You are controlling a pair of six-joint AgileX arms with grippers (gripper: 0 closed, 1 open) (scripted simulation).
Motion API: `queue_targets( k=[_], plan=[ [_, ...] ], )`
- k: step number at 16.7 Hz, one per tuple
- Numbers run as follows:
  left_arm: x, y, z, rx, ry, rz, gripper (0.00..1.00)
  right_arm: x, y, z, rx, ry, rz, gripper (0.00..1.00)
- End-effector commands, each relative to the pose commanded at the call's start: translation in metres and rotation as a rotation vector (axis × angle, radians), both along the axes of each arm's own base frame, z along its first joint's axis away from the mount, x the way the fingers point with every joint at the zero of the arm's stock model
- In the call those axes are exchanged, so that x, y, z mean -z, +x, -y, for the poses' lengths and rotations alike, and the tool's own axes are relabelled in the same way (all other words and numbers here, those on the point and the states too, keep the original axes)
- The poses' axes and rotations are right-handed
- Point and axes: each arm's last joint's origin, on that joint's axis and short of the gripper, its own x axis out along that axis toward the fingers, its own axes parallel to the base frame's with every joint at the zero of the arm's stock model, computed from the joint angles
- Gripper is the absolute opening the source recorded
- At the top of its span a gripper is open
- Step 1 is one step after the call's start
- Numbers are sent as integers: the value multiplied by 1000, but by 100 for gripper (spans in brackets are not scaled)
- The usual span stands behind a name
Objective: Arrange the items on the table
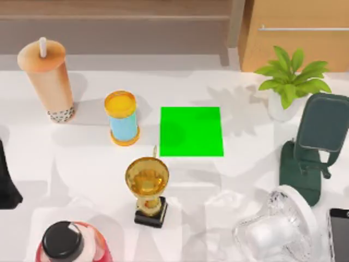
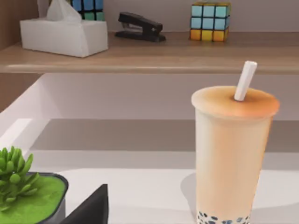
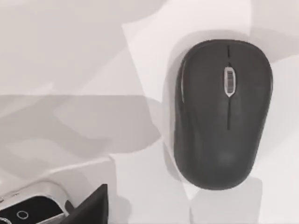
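Observation:
The tall tan bubble-tea cup (image 1: 48, 82) with a white straw stands upright at the table's (image 1: 82, 164) back left. The left wrist view faces the cup (image 2: 231, 154) from the side, with a dark part of my left gripper (image 2: 91, 209) at the picture's edge, apart from it. My left arm (image 1: 7, 183) sits at the table's left edge. The white fan (image 1: 275, 226) with its clear cage lies at the front right, the smartphone (image 1: 339, 234) beside it at the right edge. The black mouse (image 3: 222, 112) lies flat below my right gripper (image 3: 91, 209), untouched.
A green square (image 1: 191, 131) marks the table's middle. Around it stand a yellow-and-blue can (image 1: 122, 117), a gold trophy (image 1: 147, 188), a red bottle with black cap (image 1: 68, 243), a potted plant (image 1: 292, 82) and a dark green phone stand (image 1: 313, 144). A shelf (image 2: 149, 56) runs behind.

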Motion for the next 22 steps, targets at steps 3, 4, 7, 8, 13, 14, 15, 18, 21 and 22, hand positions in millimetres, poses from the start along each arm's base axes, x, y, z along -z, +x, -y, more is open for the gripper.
queue_targets(
  k=[3,4,7,8,13,14,15,18,21,22],
  plan=[
    [0,0,0,0,0,0,100,30,3,1,-1,-4,11,100],
    [0,0,0,0,0,0,100,41,3,1,-1,-6,17,100],
    [0,0,0,0,0,0,100,66,0,0,0,-4,11,100],
    [0,0,0,0,0,0,100,70,-1,0,0,-2,7,100],
    [0,0,0,0,0,0,100,71,-2,0,0,-2,6,92],
    [0,0,0,0,0,0,100,71,-2,0,0,-2,6,85],
    [0,0,0,0,0,0,100,71,-2,0,0,-2,6,77],
    [0,0,0,0,0,0,100,71,-2,0,0,-2,6,55],
    [0,0,0,0,0,0,100,71,-2,0,0,-2,6,32],
    [0,0,0,0,0,0,100,71,-2,0,0,-2,6,25]
  ],
)
